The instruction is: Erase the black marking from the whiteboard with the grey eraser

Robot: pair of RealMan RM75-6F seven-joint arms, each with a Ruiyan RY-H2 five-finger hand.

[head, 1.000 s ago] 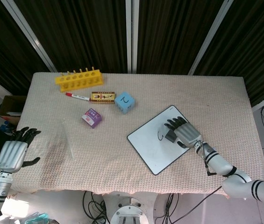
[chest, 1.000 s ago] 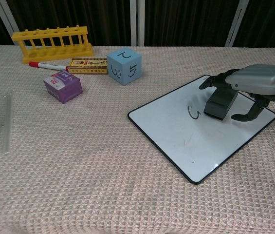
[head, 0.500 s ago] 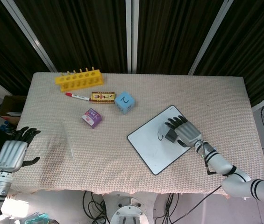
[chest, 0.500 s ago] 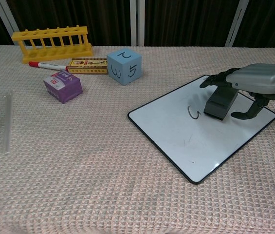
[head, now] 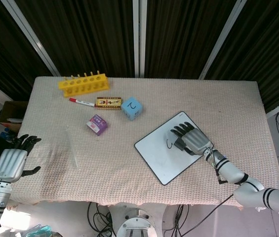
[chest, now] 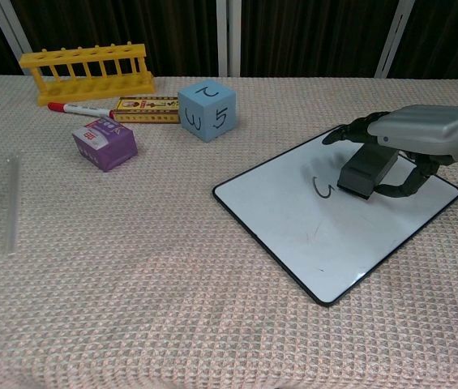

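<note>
1. Since a second ago the right hand (chest: 423,134) has slid the grey eraser (chest: 366,172) slightly leftward, nearer the black marking (chest: 321,187).
2. Left hand (head: 12,163) hovers off the bench's (head: 144,89) left edge, fingers spread, holding nothing.
3. Marking sits mid-whiteboard (chest: 293,219), unerased.
4. Right hand is open over the eraser, thumb touching it; I'd clasp it, press flat and sweep left across the mark.

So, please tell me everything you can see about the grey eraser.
The grey eraser is a dark grey, block-shaped piece with a matte look. It sits on the whiteboard, in its far right part, just right of the small black marking, which it does not cover. The right hand is open over it, fingers stretched out past it and thumb against its side, hiding its top. In the head view only its left end shows.
</note>
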